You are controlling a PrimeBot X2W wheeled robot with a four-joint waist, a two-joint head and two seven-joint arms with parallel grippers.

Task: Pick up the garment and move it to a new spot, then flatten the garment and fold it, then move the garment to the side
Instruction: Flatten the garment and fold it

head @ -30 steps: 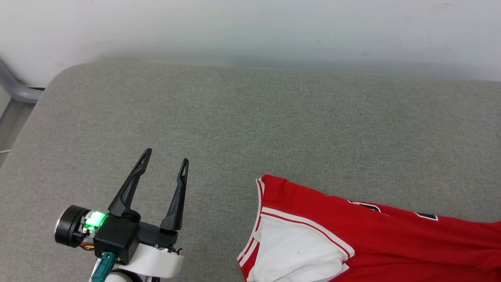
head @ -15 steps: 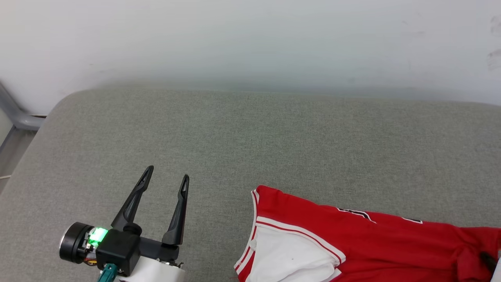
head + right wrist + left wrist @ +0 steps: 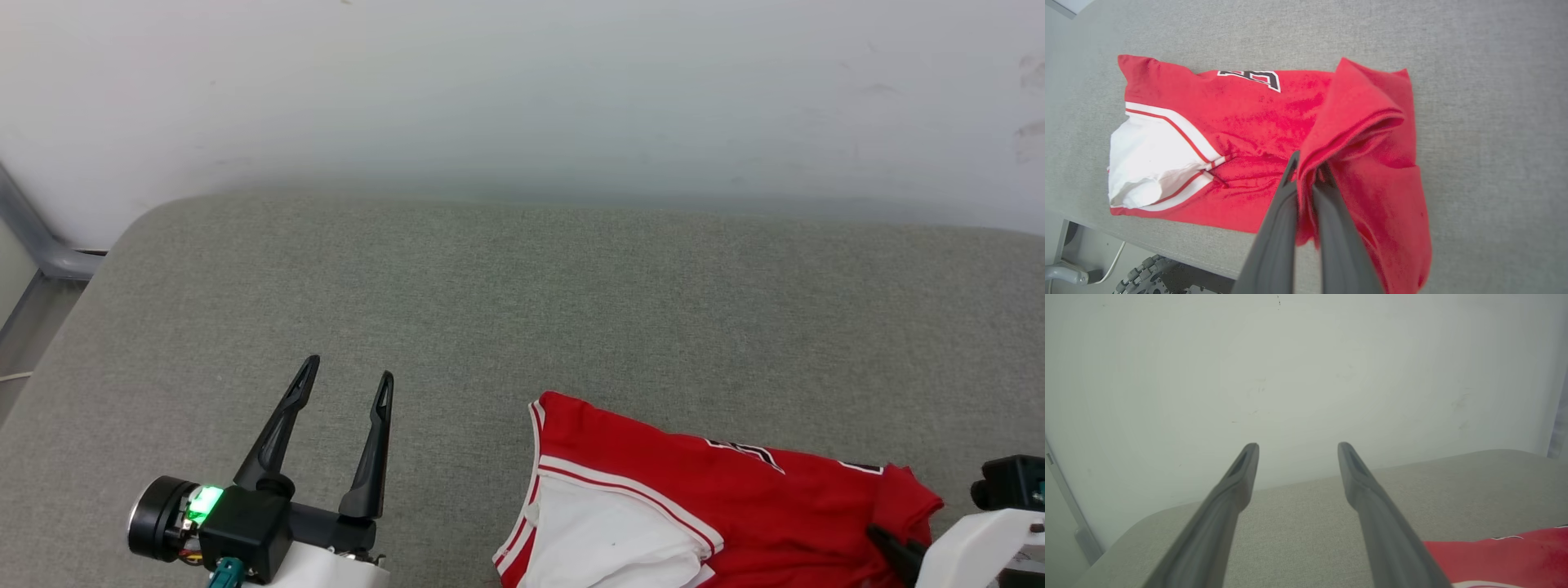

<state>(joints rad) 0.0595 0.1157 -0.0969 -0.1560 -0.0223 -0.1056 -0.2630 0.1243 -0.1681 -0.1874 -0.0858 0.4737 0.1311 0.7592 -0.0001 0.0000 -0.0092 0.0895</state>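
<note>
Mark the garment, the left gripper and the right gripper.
garment (image 3: 1249,118): right wrist view, middle of its red body.
left gripper (image 3: 349,369): head view, gap between open fingertips.
right gripper (image 3: 1309,163): right wrist view, between fingertips shut on the garment.

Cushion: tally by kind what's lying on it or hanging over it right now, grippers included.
shirt: 1, red with a white sleeve
grippers: 2, the left gripper open over bare cushion, the right gripper shut on the shirt
total: 3
</note>
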